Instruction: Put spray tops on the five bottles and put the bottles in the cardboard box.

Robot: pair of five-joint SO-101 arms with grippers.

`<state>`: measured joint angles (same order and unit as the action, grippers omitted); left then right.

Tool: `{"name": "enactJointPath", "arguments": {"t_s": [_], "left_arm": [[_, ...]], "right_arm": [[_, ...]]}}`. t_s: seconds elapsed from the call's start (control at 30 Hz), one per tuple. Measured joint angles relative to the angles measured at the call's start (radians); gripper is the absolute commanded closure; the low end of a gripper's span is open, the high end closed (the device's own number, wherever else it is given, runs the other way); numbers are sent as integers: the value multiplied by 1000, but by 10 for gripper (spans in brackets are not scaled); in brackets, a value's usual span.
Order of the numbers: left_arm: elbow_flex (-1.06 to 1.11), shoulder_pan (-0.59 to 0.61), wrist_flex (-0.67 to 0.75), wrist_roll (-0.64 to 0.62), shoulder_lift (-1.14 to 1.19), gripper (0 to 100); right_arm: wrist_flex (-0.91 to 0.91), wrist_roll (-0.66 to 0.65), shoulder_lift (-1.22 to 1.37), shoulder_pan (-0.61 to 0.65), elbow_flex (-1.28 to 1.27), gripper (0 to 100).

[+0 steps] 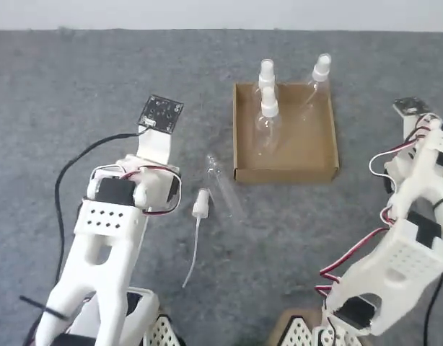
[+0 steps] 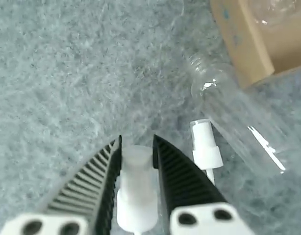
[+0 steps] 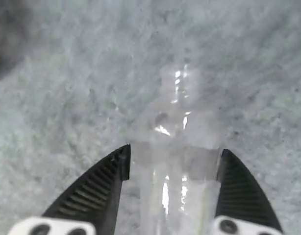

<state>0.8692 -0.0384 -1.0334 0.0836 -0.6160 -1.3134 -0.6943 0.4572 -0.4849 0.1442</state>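
Cardboard box [image 1: 286, 174], shallow and square, sits on the grey felt-like mat [image 1: 77, 79] ahead of your two arms, with three clear capped bottles [image 1: 268, 119] standing upright inside. Just off its near corner an uncapped clear bottle [image 1: 226, 186] lies on its side. A loose white spray top [image 1: 200, 202] with a long thin tube lies beside it. Your right gripper [image 3: 174, 152] is clamped around another clear bottle [image 3: 172, 122]. Your left gripper [image 2: 137, 142], with ribbed black fingers, pinches a second white spray top [image 2: 136, 196].

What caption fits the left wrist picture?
Left gripper clasps a spray top; a second top and an uncapped bottle lie beside the cardboard box.
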Motion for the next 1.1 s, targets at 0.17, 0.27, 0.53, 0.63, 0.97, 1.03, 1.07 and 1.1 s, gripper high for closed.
{"name": "enactJointPath", "arguments": {"t_s": [0.17, 0.27, 0.53, 0.63, 0.97, 1.03, 1.07, 1.1], "left_arm": [[0, 0, 0, 0, 0, 987], [0, 0, 0, 0, 0, 987], [0, 0, 0, 0, 0, 987], [0, -2, 0, 0, 0, 987], [0, 0, 0, -3, 0, 987], [-25, 0, -2, -3, 0, 987], [-48, 0, -11, -3, 0, 987], [-71, 0, -23, -3, 0, 987]], "right_arm": [[0, 0, 0, 17, 38, 673], [0, 2, 2, 34, 64, 673], [0, 3, 103, 51, 117, 778], [0, 3, 118, 51, 121, 845], [-60, 5, 110, 28, 190, 992], [-123, 8, 69, 23, 215, 993], [-146, 17, 37, 23, 221, 993], [-163, 37, 3, 23, 226, 993]]}}
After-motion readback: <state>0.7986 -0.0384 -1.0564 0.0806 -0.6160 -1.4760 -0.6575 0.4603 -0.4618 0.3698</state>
